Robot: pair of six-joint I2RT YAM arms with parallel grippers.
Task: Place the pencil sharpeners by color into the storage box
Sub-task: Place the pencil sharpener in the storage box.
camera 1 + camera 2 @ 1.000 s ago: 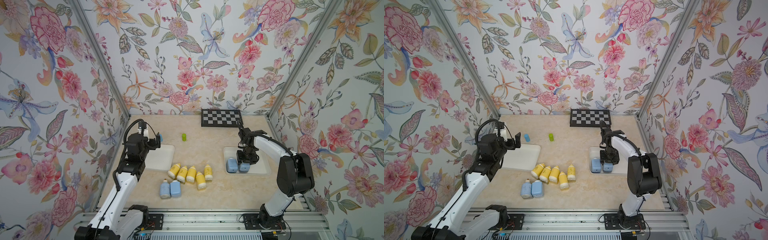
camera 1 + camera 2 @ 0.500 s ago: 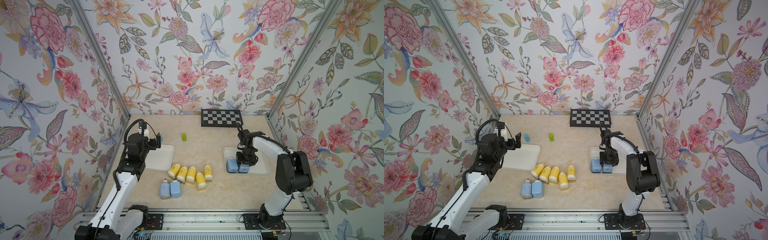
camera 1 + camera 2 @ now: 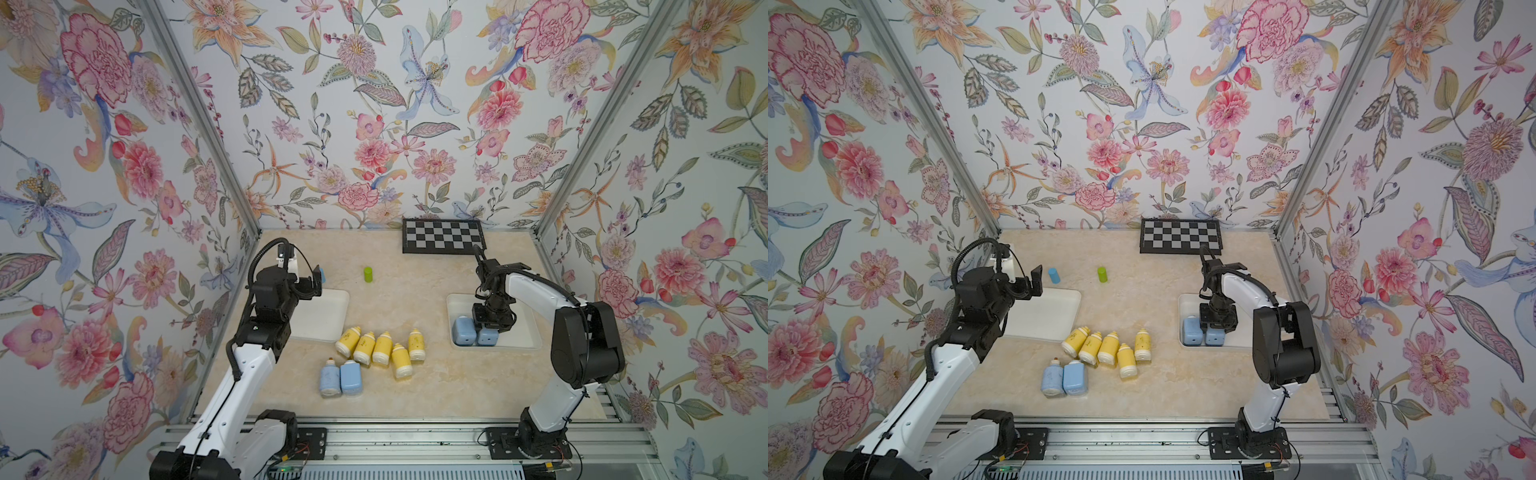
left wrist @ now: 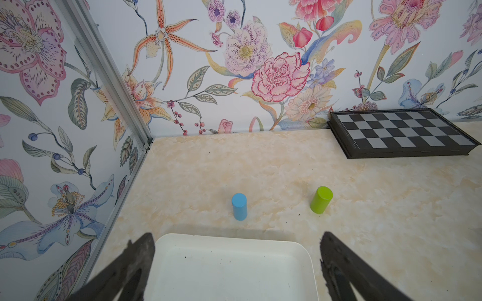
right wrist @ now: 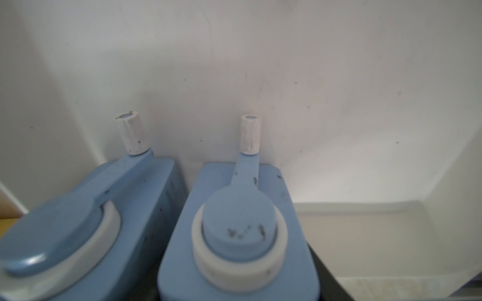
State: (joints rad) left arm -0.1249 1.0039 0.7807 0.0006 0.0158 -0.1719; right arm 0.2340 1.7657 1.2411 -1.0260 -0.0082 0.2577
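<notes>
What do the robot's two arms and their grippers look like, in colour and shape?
The left arm and right arm have white rounded links and bulky black joint housings. A black ribbed cable arches over the left arm's wrist. The left gripper and right gripper are black, with dark, flat, tapering fingers. No markings are readable.

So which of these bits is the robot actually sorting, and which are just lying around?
Part of the job:
- five yellow sharpeners
- two loose blue sharpeners
- two blue sharpeners already in the right tray
- left tray

Just lying about:
- green cylinder
- blue cylinder
- chessboard
</notes>
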